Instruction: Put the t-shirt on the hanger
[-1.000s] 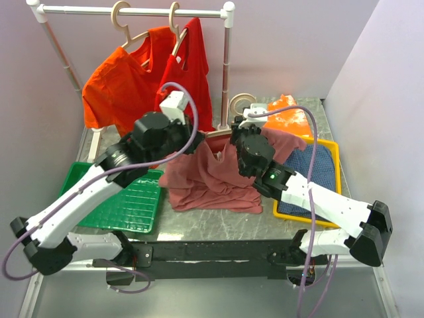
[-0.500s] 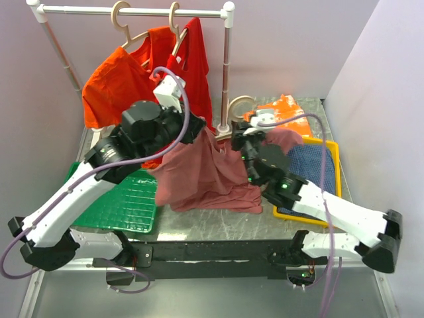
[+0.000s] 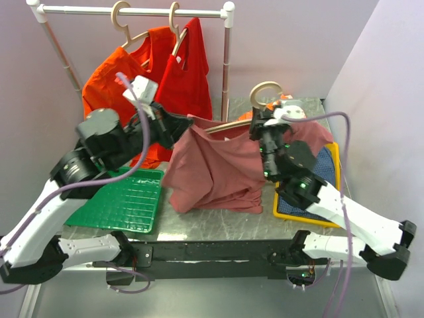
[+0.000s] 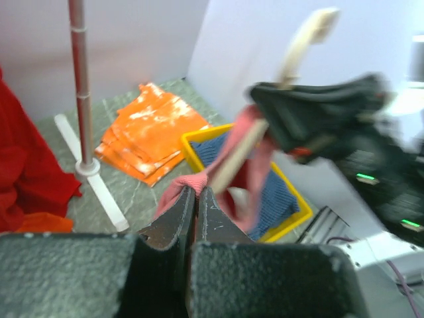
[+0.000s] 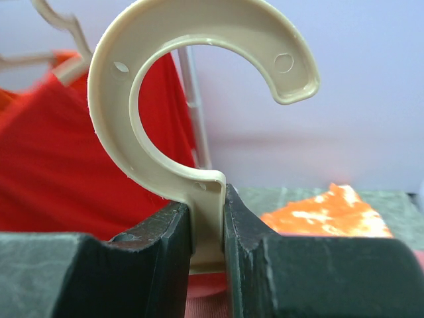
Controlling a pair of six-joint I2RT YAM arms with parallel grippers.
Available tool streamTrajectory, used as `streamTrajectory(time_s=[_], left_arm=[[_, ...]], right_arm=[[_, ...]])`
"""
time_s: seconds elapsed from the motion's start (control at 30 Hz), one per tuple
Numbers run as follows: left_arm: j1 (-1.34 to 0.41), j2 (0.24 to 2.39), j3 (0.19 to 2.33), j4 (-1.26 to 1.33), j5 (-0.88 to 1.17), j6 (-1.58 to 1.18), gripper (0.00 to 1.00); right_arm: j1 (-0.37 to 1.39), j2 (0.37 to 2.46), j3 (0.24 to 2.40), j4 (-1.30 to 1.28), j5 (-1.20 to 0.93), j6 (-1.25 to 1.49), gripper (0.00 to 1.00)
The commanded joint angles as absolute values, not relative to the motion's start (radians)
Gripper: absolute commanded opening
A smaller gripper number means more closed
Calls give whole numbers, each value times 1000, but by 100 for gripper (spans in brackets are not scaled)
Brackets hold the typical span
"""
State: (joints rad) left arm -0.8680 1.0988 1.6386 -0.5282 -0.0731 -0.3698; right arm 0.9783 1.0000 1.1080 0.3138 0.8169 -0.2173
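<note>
The dusty rose t-shirt (image 3: 215,165) hangs with its lower part still on the table, draped over the beige hanger (image 3: 233,123). My left gripper (image 3: 183,126) is shut on the shirt's left shoulder edge (image 4: 187,182). My right gripper (image 3: 267,127) is shut on the hanger's neck, just below its round hook (image 3: 264,95). In the right wrist view the hook (image 5: 199,73) rises between my closed fingers (image 5: 172,228). In the left wrist view the hanger (image 4: 255,136) runs away from my jaws toward the right gripper (image 4: 318,112).
A white clothes rail (image 3: 132,11) at the back holds an orange t-shirt (image 3: 119,79) and a red t-shirt (image 3: 189,76). A green tray (image 3: 122,205) lies front left. A yellow bin (image 3: 331,189) with blue cloth sits right; an orange cloth (image 3: 288,106) lies behind it.
Both arms have risen and spread apart. The hanger and the shirt's upper part have been lifted higher, and the shirt now hangs stretched between the grippers.
</note>
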Motion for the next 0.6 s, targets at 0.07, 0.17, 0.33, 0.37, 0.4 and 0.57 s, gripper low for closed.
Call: streamTrajectory(time_s=[0.07, 0.17, 0.33, 0.37, 0.4, 0.57], left_arm=[[-867, 1034, 1548, -517, -133, -316, 1], [-865, 1017, 1471, -500, -239, -298, 1], [-864, 1104, 1520, -500, -175, -261, 1], [-865, 1135, 1557, -499, -126, -262, 1], [-864, 1146, 1572, -488, -106, -270, 1], [-888, 1204, 1678, -492, 8, -305, 1]], right_arm=[[934, 1035, 1166, 313, 799, -232, 0], [928, 1045, 1190, 262, 766, -213, 0], [949, 1055, 1212, 184, 709, -101, 0], [956, 1066, 1209, 189, 718, -101, 0], [959, 1077, 1207, 193, 725, -94, 0], [939, 1158, 1218, 213, 793, -64, 0]])
